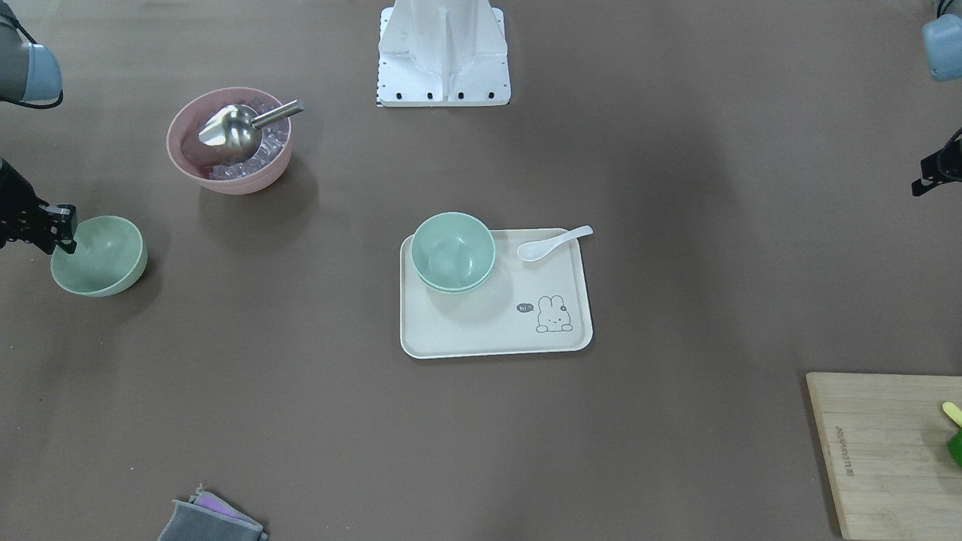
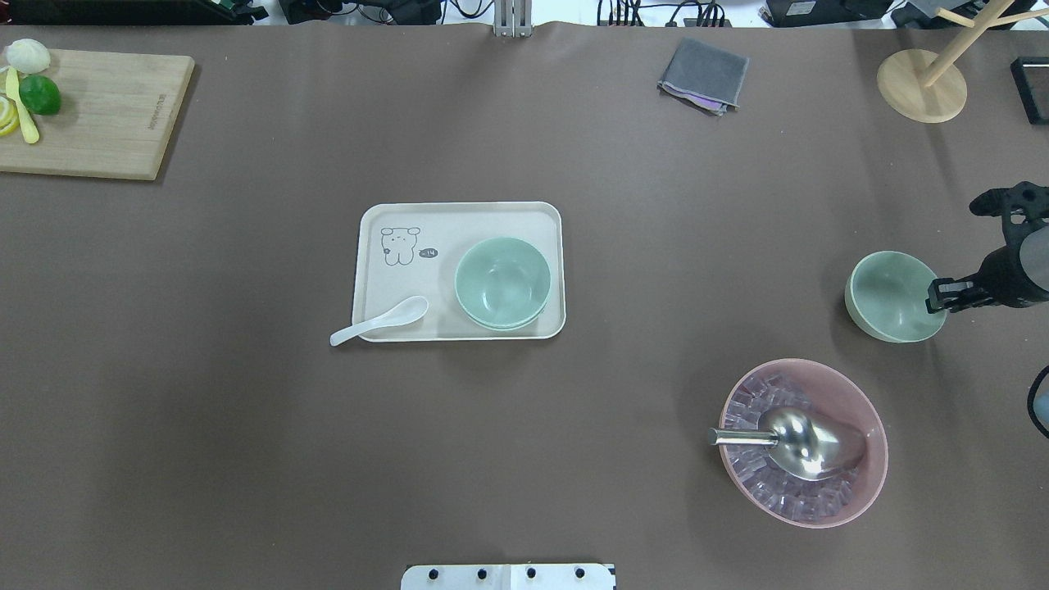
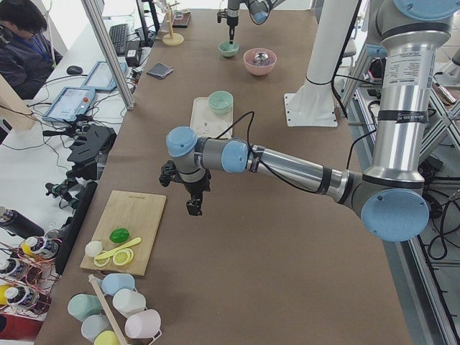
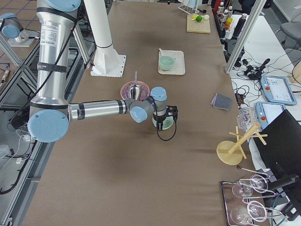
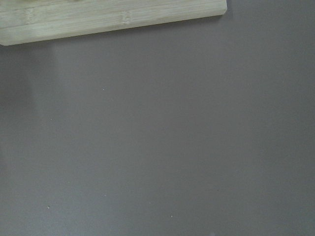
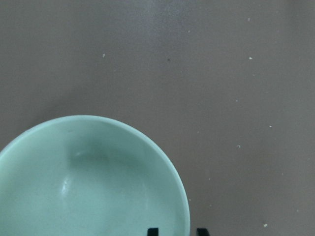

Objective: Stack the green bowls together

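Two pale green bowls (image 1: 453, 252) sit nested on the cream tray (image 1: 488, 334), at its corner nearest the robot; they also show in the overhead view (image 2: 502, 283). A third green bowl (image 1: 98, 255) (image 2: 892, 295) stands alone on the table at the robot's far right. My right gripper (image 1: 64, 231) (image 2: 938, 297) is at this bowl's rim. In the right wrist view its fingertips (image 6: 153, 231) stand one on each side of the rim with a gap, and it is closing. My left gripper (image 3: 192, 208) hovers over bare table near the cutting board; it is wide open.
A pink bowl (image 2: 803, 442) of ice cubes with a metal scoop stands close to the lone green bowl. A white spoon (image 2: 379, 321) lies over the tray's edge. There is a wooden cutting board (image 2: 98, 115) with lime pieces, a grey cloth (image 2: 703, 75) and a wooden stand (image 2: 922, 86).
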Robot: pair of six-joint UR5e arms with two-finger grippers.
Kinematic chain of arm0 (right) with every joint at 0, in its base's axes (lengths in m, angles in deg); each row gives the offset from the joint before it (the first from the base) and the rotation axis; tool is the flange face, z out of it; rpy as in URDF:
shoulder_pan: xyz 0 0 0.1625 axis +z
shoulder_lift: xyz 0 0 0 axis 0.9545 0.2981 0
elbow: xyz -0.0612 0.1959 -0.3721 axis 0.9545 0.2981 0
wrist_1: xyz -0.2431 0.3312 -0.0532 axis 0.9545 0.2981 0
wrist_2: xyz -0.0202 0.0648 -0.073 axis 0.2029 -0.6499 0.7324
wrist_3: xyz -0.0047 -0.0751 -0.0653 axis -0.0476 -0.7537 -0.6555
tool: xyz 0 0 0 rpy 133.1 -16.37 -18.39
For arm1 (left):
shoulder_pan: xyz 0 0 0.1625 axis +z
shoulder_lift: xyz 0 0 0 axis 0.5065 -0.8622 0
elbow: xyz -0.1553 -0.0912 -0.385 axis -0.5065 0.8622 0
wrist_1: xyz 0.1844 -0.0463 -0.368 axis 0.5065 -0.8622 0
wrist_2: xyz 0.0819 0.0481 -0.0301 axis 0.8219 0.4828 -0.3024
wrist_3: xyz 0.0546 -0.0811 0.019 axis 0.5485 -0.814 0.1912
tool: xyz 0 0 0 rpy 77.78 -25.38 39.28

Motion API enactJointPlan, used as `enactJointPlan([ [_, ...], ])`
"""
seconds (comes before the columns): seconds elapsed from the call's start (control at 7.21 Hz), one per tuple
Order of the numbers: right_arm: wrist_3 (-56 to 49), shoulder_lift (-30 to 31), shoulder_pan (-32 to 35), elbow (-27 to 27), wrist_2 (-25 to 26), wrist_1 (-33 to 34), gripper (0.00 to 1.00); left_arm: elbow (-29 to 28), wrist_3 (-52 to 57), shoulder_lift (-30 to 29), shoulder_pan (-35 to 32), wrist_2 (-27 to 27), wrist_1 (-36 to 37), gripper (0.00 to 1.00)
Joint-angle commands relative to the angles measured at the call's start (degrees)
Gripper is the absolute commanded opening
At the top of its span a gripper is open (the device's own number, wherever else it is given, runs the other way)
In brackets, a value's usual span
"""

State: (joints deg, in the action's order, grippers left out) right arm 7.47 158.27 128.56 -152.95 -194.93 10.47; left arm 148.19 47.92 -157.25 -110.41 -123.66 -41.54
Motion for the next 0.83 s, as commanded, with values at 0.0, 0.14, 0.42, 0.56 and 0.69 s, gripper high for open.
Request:
enactJointPlan([
  [0.0, 0.02, -0.03, -0.09, 0.04, 0.02, 0.0, 0.35, 0.02, 0.0, 0.03, 0.09, 0.05, 0.0, 0.98],
  [0.14, 0.02, -0.03, -0.09, 0.04, 0.02, 0.0, 0.32, 0.02, 0.0, 0.03, 0.09, 0.05, 0.0, 0.98],
  [0.42, 0.02, -0.03, -0.09, 0.04, 0.1, 0.0, 0.27, 0.02, -0.09, 0.03, 0.09, 0.05, 0.0, 0.98],
  [0.56, 0.02, -0.03, -0.09, 0.04, 0.02, 0.0, 0.27, 0.02, 0.0, 0.03, 0.09, 0.05, 0.0, 0.98],
  [0.69, 0.02, -0.03, -0.09, 0.04, 0.02, 0.0, 0.22, 0.02, 0.0, 0.03, 0.09, 0.05, 0.0, 0.98],
])
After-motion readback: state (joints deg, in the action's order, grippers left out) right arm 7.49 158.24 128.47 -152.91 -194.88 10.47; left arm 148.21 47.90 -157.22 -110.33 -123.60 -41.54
